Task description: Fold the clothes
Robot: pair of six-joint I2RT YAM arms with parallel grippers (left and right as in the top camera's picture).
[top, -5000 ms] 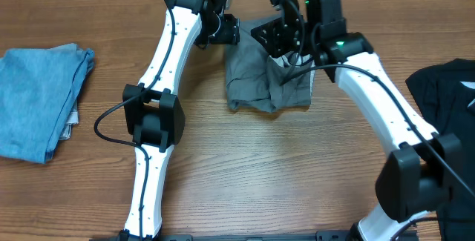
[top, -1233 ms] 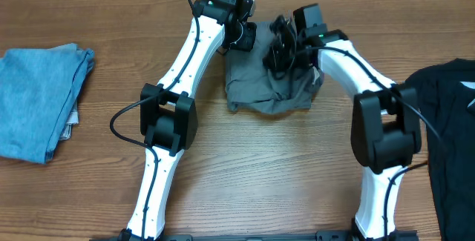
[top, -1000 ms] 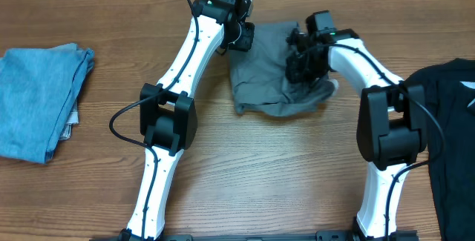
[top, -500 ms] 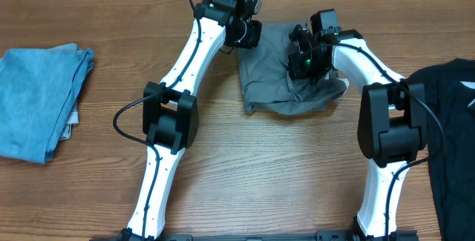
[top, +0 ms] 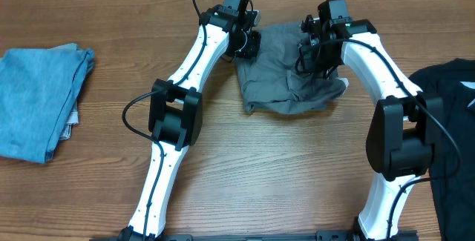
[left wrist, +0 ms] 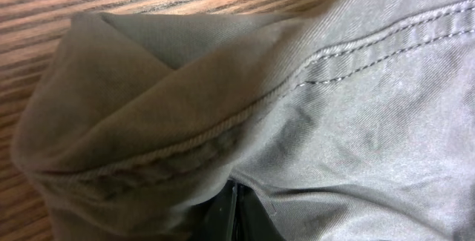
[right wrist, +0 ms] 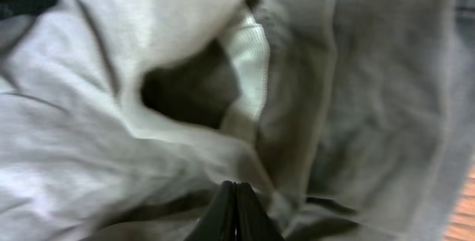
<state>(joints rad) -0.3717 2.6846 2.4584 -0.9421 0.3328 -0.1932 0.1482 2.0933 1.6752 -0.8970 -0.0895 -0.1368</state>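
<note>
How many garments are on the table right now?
3: a folded blue garment at the left edge, grey shorts at top centre, a black shirt at the right edge. A pale layer under the blue one may be another.

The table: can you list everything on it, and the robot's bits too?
shorts: one, grey, rumpled at the far middle of the table, between the two hands
folded cloth: one, light blue, at the left edge
shirt: one, black with a white mark, at the right edge, partly out of the picture
table: one, brown wood, under everything
arms: two, white with black joints, left arm and right arm, both reaching to the shorts
hands: two, black, left hand shut on the shorts, right hand shut but empty above them
</note>
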